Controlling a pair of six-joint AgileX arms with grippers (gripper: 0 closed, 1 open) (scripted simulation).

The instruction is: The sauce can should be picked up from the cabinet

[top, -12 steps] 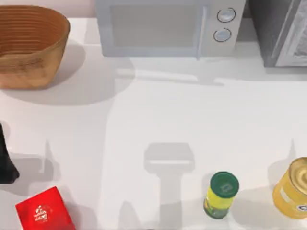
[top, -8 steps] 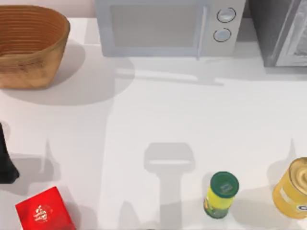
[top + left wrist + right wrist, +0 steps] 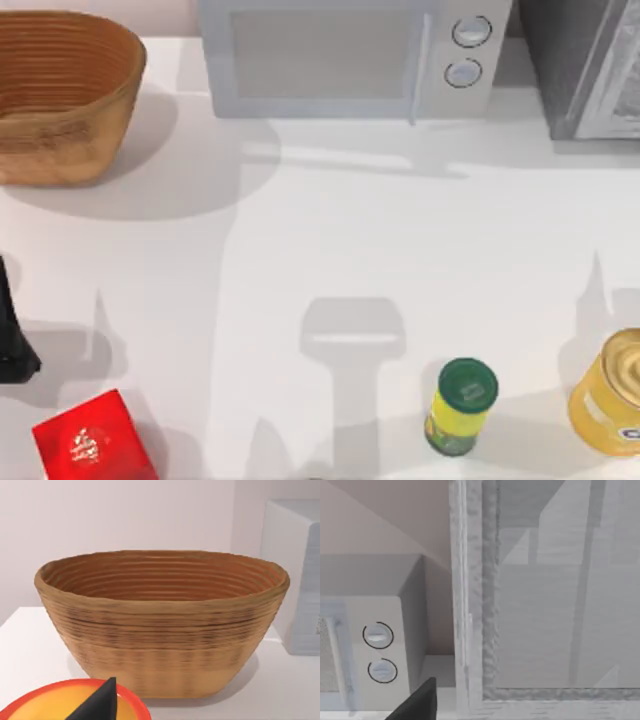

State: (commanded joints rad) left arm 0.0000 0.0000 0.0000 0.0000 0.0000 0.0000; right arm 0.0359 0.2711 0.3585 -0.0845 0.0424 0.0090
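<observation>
The cabinet [image 3: 575, 70] stands at the table's back right corner, a dark grey box with a lighter framed panel. That panel [image 3: 545, 605] is close in front of my right gripper [image 3: 419, 702], of which one dark fingertip shows. The sauce can is hidden. My left gripper [image 3: 12, 345] is parked at the table's left edge, and one of its dark fingertips [image 3: 100, 702] points toward the basket.
A white microwave [image 3: 350, 55] sits at the back centre and a wicker basket [image 3: 60, 95] at the back left. Near the front are a red box [image 3: 95, 440], a yellow-green can with green lid [image 3: 462, 405] and a bigger yellow can [image 3: 612, 395]. A round orange thing with a red rim [image 3: 55, 705] lies under the left fingertip.
A thin shadow at the table's right side has shifted slightly toward the back. Nothing else has moved.
</observation>
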